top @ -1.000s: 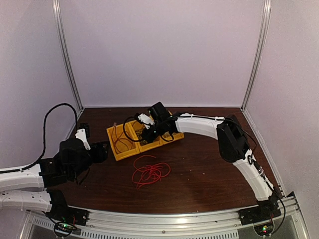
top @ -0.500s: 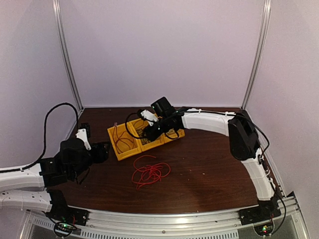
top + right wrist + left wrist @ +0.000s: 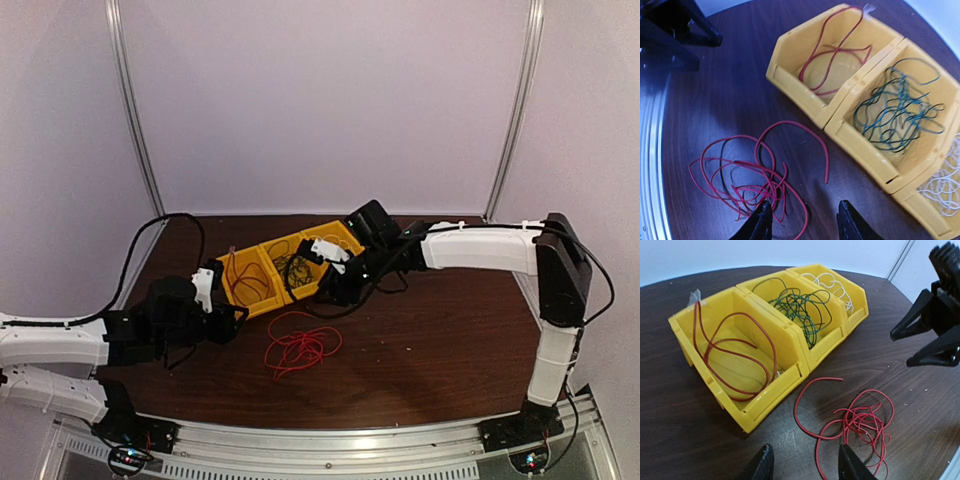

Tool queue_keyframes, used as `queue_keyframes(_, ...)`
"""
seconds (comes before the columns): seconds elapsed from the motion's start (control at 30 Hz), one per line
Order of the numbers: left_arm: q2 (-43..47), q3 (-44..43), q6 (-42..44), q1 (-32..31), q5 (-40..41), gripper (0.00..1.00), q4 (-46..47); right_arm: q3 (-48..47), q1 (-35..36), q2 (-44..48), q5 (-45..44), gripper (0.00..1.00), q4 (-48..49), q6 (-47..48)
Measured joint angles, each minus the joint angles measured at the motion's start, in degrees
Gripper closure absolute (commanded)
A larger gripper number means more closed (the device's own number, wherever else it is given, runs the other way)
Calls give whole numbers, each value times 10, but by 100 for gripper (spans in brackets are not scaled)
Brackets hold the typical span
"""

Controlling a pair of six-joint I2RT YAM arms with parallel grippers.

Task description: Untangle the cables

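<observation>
Yellow plastic bins [image 3: 775, 397], three joined in a row, stand on the dark wood table [image 3: 900, 390] and fill the upper left of your left wrist view. The nearest bin holds a red cable [image 3: 735, 355] in a few loose loops. The middle one holds a dark green cable [image 3: 800, 307] bunched up, and the far one holds a white cable [image 3: 832, 285]. The red tangle [image 3: 855, 420] lies on the bare table at the lower right of that view, just in front of the bins and outside them, with one long loop curving back towards the nearest bin. Your left gripper [image 3: 804, 456] hangs at the bottom edge of that view with its fingers spread and nothing between them, the tangle just ahead of it. In the right wrist view, your right gripper [image 3: 804, 211] is likewise parted and empty. There the tangle sits at the lower left, and its strands run right up to one finger [image 3: 759, 225]; you cannot tell whether they touch. In the top view both grippers are by the bins, with the tangle in front of them near the middle of the frame.
</observation>
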State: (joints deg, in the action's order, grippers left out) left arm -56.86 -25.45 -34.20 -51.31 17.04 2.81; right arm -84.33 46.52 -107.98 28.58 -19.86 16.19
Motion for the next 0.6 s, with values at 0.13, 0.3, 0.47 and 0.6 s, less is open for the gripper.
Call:
queue_keyframes(0.13, -45, 3, -29, 0, -37, 59, 17, 25, 10, -24, 31, 51, -18, 26)
queue_keyframes(0.3, -106, 20, -97, 0, -69, 50, 36, 23, 43, -49, 41, 46, -16, 49)
queue_keyframes(0.47, -94, 51, -148, 0, -67, 49, 49, -3, 79, -92, 42, 45, -15, 55)
queue_keyframes(0.6, -73, 55, -164, 0, -63, 48, 50, -35, 93, -130, 41, 50, -14, 54)
